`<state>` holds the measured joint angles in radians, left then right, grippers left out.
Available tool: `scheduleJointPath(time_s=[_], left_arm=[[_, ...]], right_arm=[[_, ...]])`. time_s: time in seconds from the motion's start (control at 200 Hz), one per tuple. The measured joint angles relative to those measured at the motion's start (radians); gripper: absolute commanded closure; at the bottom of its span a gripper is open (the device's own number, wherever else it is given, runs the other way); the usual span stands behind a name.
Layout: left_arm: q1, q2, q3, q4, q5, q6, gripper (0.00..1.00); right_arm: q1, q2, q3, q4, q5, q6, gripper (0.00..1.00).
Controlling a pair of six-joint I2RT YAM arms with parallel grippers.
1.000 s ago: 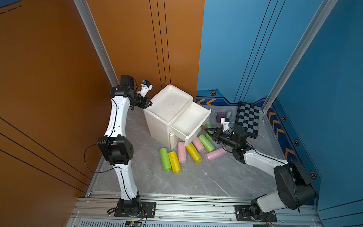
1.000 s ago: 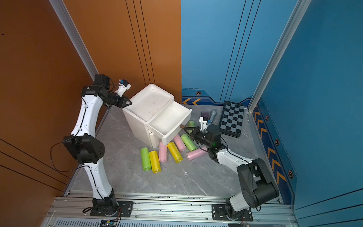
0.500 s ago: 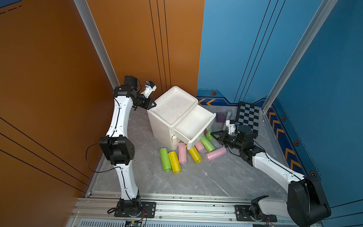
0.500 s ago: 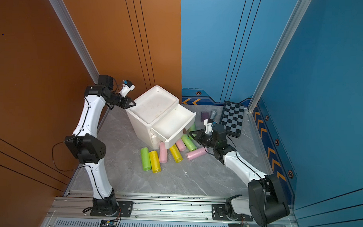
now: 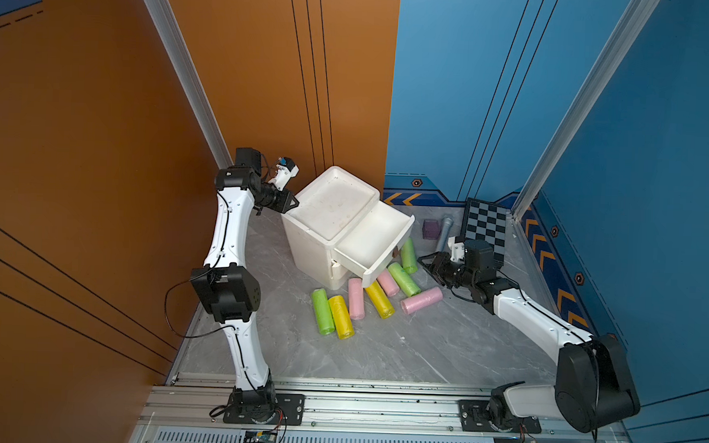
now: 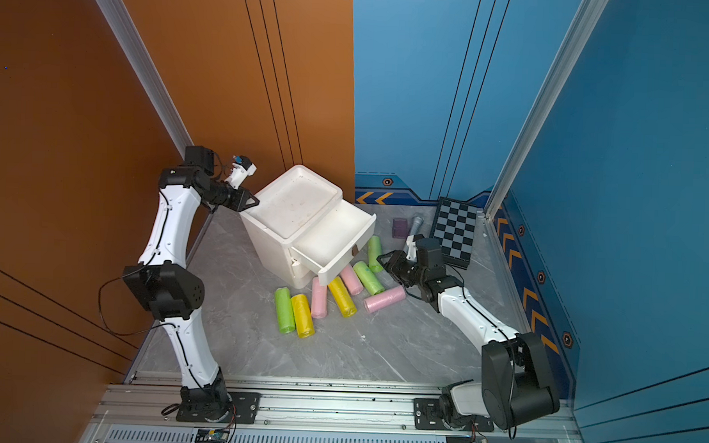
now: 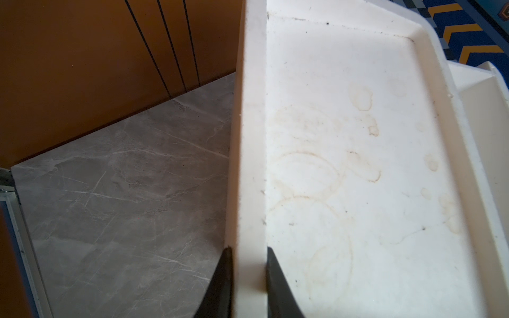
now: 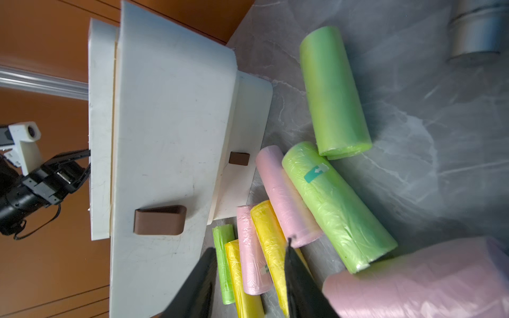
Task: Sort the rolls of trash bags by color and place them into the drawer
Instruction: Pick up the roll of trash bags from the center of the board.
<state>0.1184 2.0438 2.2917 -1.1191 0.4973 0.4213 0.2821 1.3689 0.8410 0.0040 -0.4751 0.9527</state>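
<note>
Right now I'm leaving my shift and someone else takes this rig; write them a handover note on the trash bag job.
Left end effector: shut on the cabinet rim.
Right end effector: open, empty, near the drawer front.
On the table by the open drawer: three green rolls, three pink rolls, two yellow rolls.
Done: drawer pulled out; it looks empty.
Left: sort and load all eight.

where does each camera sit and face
Top views: high over the front rail, looking down on table, drawer unit, rolls; left arm and right arm whole.
Left wrist: on left arm, facing the unit's top; left end effector clamps its rim.
Right wrist: on right arm, facing drawer front and rolls; open right end effector shows.
Shared: the drawer unit.
</note>
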Motion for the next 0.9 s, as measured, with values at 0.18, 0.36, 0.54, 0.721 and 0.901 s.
scheduleJointPath(time_s=[0.18,0.36,0.54,0.721,0.901], left_arm=[[0.0,0.0,0.0,0.0,0.0,0.0,1.0],[0.0,0.0,0.0,0.0,0.0,0.0,1.0],[0.0,0.0,0.0,0.0,0.001,0.0,1.0],[0.0,0.0,0.0,0.0,0.001,0.0,1.0],[0.001,0.0,0.0,0.0,0.001,0.0,1.0]], right_arm=[[0.03,-0.053,0.084,-0.352,0.21,0.043,0.23],[0.089,-0.062,0.11,-0.547,0.37,0.184,0.16],[0.139,0.016,0.124,-0.621,0.438,0.338,0.15],[0.157,0.099,0.15,-0.661,0.49,0.433,0.17],[0.146,0.139,0.204,-0.666,0.506,0.495,0.18]])
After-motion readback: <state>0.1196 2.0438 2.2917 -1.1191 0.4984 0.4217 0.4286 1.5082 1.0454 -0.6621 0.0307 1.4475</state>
